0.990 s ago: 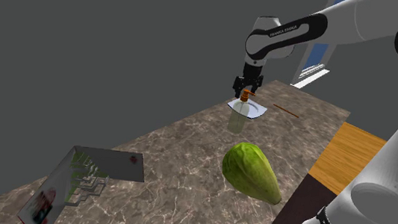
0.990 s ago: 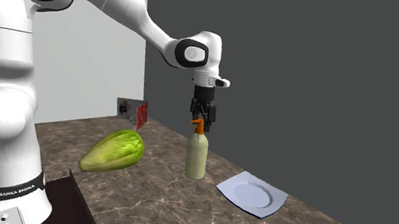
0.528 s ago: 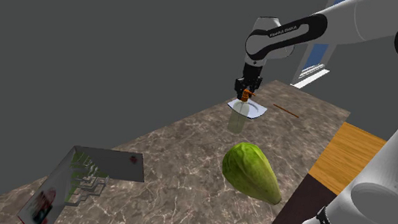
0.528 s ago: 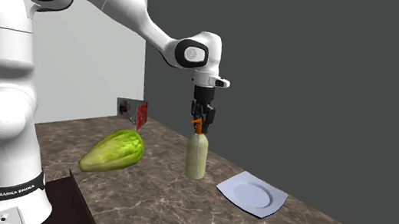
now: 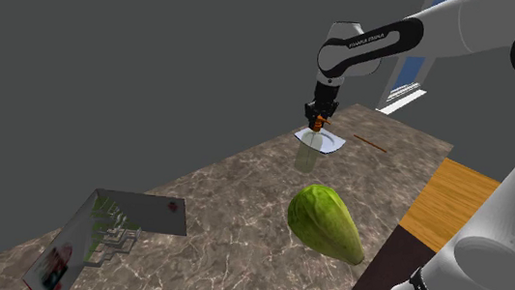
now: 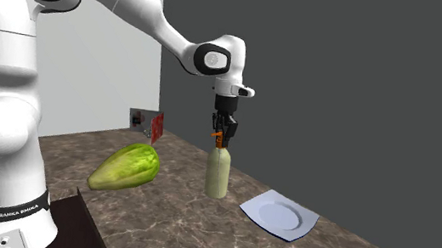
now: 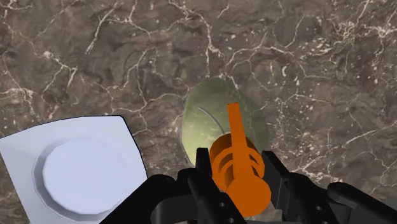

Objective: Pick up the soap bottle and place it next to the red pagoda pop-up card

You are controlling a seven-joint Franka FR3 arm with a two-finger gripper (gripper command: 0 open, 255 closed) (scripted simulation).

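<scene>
Soap bottle (image 6: 219, 174) stood upright on the marbled counter (image 6: 173, 225) at centre frame of the second exterior view, between a green melon-like fruit (image 6: 125, 167) and a pale square plate (image 6: 279, 215). The claw (image 6: 223, 135) was narrowed onto the orange pump (image 7: 236, 167), fingers against its collar (a small, ribbed hold). The body looked rigid, smooth and probably light; hung from the pump it might swing or slip. The red card (image 6: 157, 126) stood left of centre.
</scene>
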